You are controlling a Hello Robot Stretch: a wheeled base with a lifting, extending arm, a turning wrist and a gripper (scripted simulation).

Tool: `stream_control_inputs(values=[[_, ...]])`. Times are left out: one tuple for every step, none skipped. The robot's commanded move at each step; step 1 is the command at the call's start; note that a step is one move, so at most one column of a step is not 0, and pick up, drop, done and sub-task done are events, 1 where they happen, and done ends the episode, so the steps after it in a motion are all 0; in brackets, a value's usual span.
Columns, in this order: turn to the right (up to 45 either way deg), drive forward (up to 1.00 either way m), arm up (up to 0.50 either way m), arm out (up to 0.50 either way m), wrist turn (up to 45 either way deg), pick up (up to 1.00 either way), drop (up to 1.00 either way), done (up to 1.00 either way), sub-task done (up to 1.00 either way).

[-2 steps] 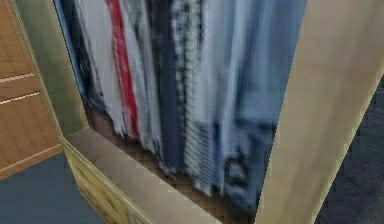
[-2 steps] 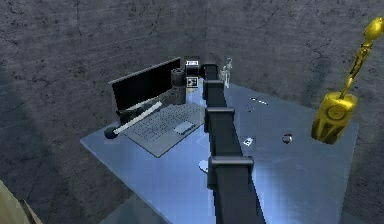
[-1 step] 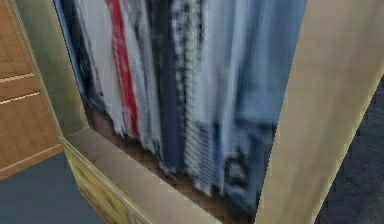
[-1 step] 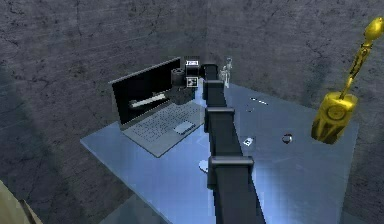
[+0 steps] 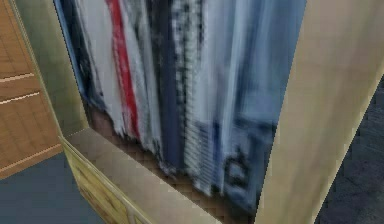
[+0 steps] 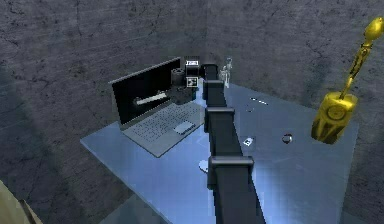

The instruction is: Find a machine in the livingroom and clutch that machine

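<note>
A laptop [image 6: 158,124] stands with its lid up on a blue-grey table [image 6: 290,175], in the left half of the arm side view. Its screen is dark and its keyboard is grey. The dark arm bar [image 6: 222,140] rises from the bottom edge across the tabletop. At its far end are two white marked squares, and left of them is the gripper [image 6: 160,97], in front of the laptop's screen. Since the laptop stands right behind the gripper, I cannot tell whether it holds anything.
A gold statue [image 6: 335,115] stands at the table's right. A small pale figurine [image 6: 228,68] and a few tiny items [image 6: 287,138] are farther back. Dark grey walls close the corner. The forward view has a wooden wardrobe frame [image 5: 320,120] with hanging clothes [image 5: 170,80].
</note>
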Motion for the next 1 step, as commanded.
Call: stream_control_inputs(values=[[0.0,0.0,-0.3,0.0,0.0,0.0,0.0,0.0,0.0]])
